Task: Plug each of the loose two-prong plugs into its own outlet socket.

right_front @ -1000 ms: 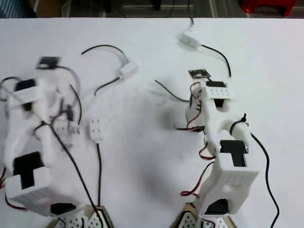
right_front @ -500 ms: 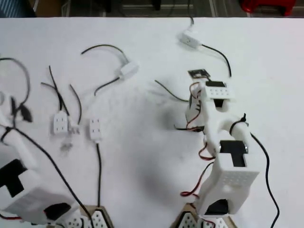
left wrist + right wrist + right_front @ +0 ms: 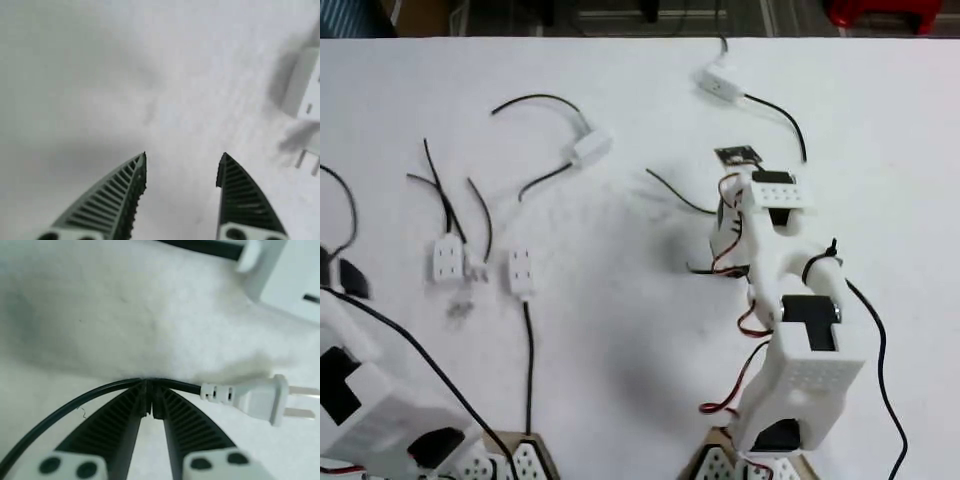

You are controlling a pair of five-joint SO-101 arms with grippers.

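The right pincer (image 3: 151, 391) is pressed together on the black cable (image 3: 75, 405) just behind a white two-prong plug (image 3: 252, 401), so it pinches the cord and not the plug body. An outlet socket (image 3: 285, 282) lies near it on the tabletop (image 3: 100, 300), but the prongs seem not to face its slots. To do this step well, the arm should probably turn the plug until the prongs meet the slots, then push straight and slowly, because a plug held by its cord can bend aside. The left pincer (image 3: 183, 155) is spread and holds nothing, low over the tabletop near the left edge, so it could steady a socket. Counted from above, there are two arms and four socket blocks: the outer block (image 3: 447, 260) and the inner block (image 3: 521, 270) toward the left edge, the far block (image 3: 720, 82) by the far edge, and the one beside the right pincer. One small plug (image 3: 476, 268) lies between the first two, and one white corded piece (image 3: 590, 148) cannot be told as plug or socket
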